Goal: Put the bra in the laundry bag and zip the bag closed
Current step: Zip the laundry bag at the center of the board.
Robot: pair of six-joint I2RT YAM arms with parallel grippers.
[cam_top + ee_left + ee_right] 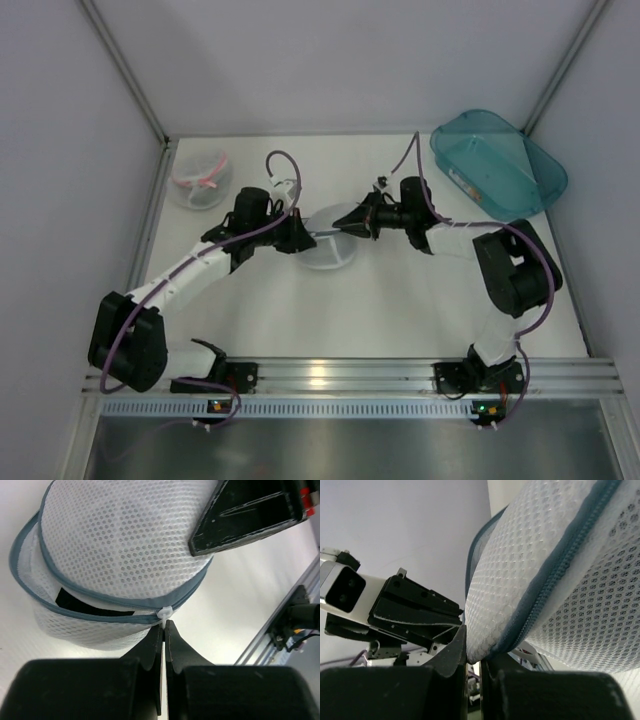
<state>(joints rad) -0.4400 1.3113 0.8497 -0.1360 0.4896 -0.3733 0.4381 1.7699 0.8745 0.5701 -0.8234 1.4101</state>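
1. We are working on the laundry bag (125, 540), which is resting on the table (400, 300) between the two arms. The bra (75, 600) is lying inside it, showing as a black strip through the gap where the grey zip rim is not yet shut.
2. We are gripping the white zip pull (165, 613) at the bag's near rim with the left gripper (165, 626). Its jaws are pressed together, with only the tab between their tips, ready to drag the slider round the rim.
3. We are pinching the bag's rim a short way from the pull with the right gripper (472, 655), its jaws narrow on a fold of mesh and zip tape. This is bracing the soft bag so it is not sliding or twisting when the pull is drawn.
4. We are judging the bagging done and the zipping hardly begun, since a long stretch of rim is gaping beside the pull.
5. We are leaving alone the pink-rimmed bag (200, 180) and the teal bin (500, 165), both well apart from the laundry bag.
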